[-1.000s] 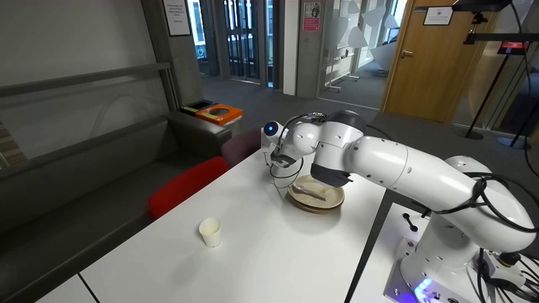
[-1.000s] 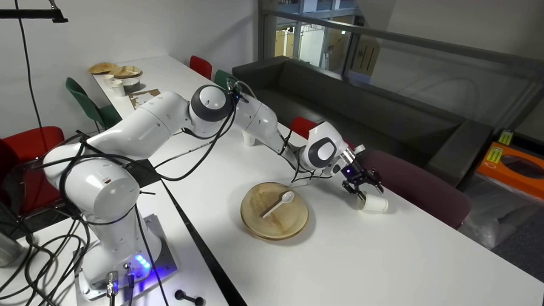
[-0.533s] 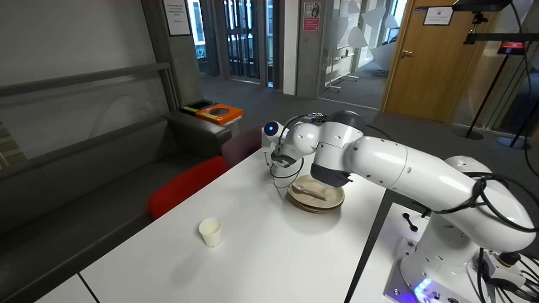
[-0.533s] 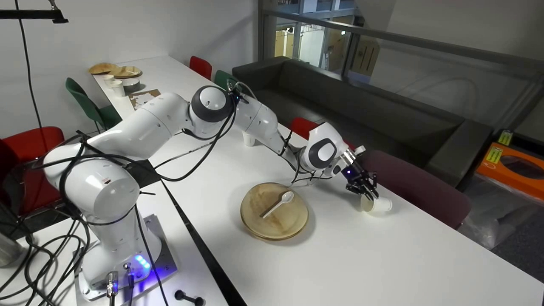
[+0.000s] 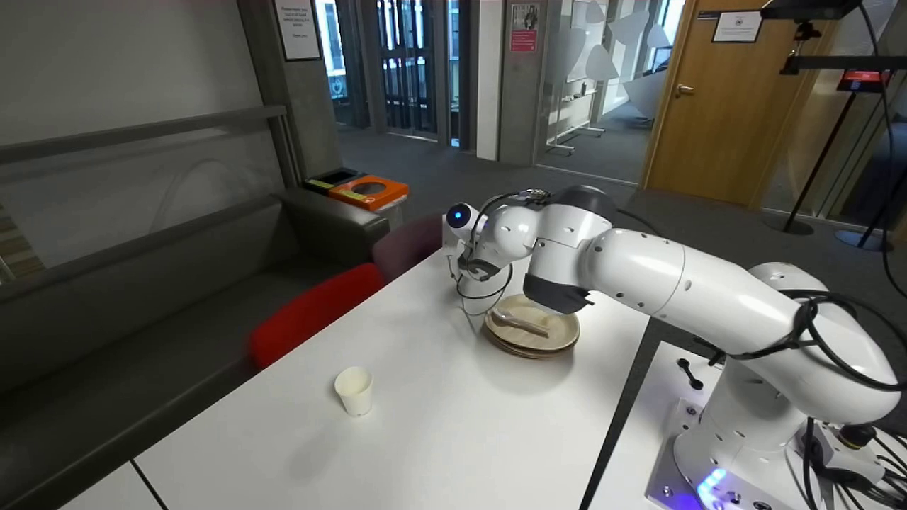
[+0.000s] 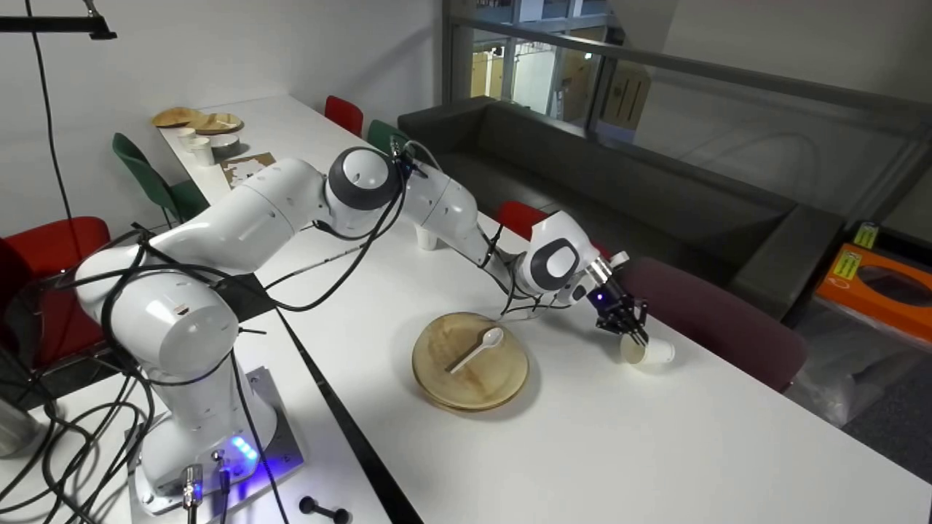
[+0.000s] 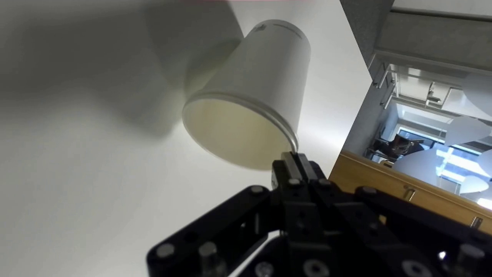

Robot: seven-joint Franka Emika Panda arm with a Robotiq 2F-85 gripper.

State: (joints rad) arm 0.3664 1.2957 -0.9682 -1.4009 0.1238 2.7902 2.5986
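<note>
By the tool (image 7: 295, 156), with its tips together, the rim of a white cup (image 7: 269, 69) is being clamped. The cup is being supported on its side by the counter (image 6: 655, 451). Beyond its edge, a grey sofa (image 6: 619, 167) is being seen. In an exterior view, tool and cup are being hidden behind the arm (image 5: 638, 269), while an upright cup (image 5: 356, 397) is being shown whole.

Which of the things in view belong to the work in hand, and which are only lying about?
Seem in the job:
paper cup on its side
gripper, closed on this cup

Seem only lying about:
upright paper cup
stacked plates
white spoon on top
cups farther back
</note>
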